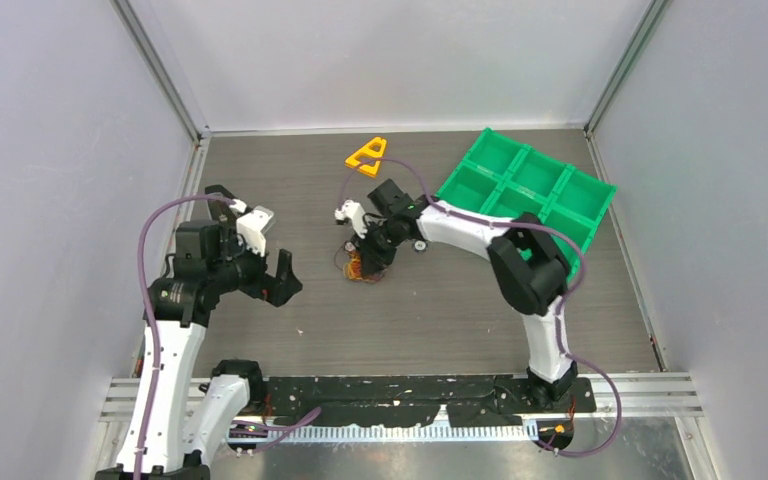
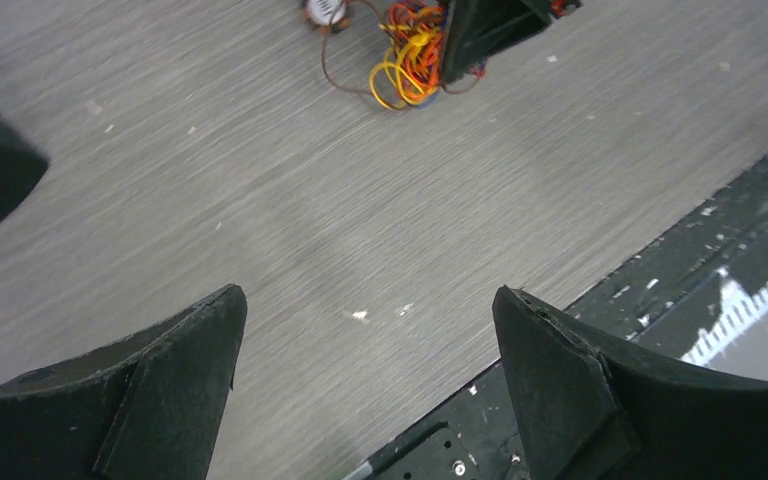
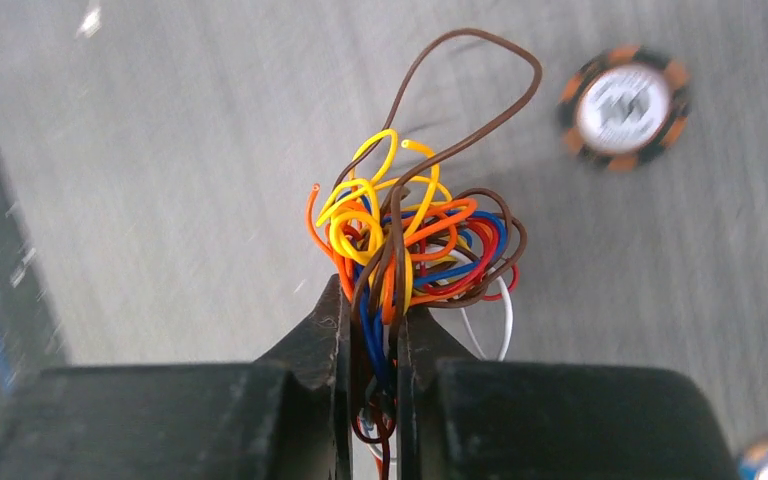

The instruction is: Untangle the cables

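**Right claw pinched on the tangle, left claw wide and waiting**

The cables [image 3: 410,240] sit as one small knotted clump on the counter [image 1: 440,310], near its middle, just beside an orange-rimmed poker chip [image 3: 622,105]. Orange, yellow, red, blue, white and brown strands loop through each other, and one long brown loop sticks out from the top of the clump.

The right claw [image 3: 372,310] is closed almost fully. Its two jaws are squeezed on a few strands at the near edge of the clump, brown, blue and orange among them. The left claw [image 2: 370,292] is spread wide with nothing in it, and it hovers over bare counter well apart from the cables.

These wires look very thin, light and limp. They will probably bend at any touch, spring back a little, and slide through a loose pinch. The whole clump will likely lift as one unless something holds part of it down.

The free brown loop looks like the best place for the left claw to take hold, as it stands apart from the knot. A hard tug could tighten the tangle rather than loosen it.
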